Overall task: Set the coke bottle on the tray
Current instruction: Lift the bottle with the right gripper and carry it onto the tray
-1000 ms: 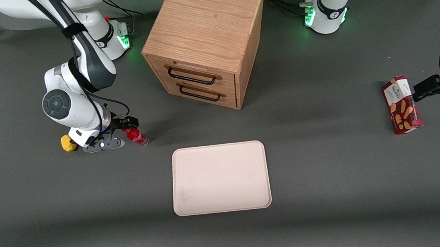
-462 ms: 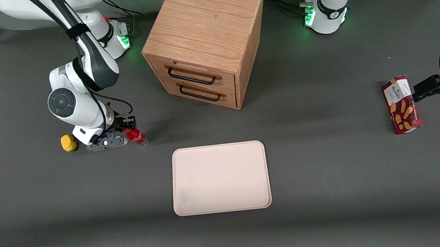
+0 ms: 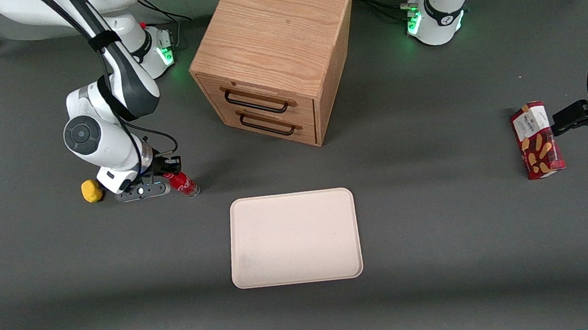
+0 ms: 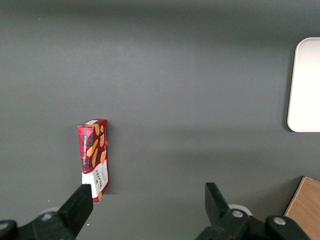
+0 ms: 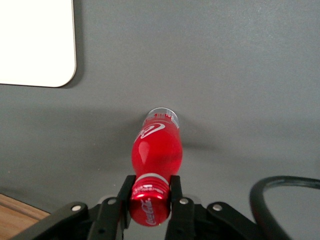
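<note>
A white script logo runs along the red body of the coke bottle (image 5: 156, 145), and the same cursive script, reading as Coca-Cola, shows on its red cap (image 5: 149, 205), which sits between the two fingers of the end effector (image 5: 150, 200), closed against it. In the front view the white script on the bottle (image 3: 182, 184) shows only as a small mark. The red biscuit box (image 3: 536, 140), toward the parked arm's end of the desk, carries a white label (image 3: 529, 123) with dark print, apparently "Walkers". In the left wrist view the box's label (image 4: 100, 178) cannot be read.
</note>
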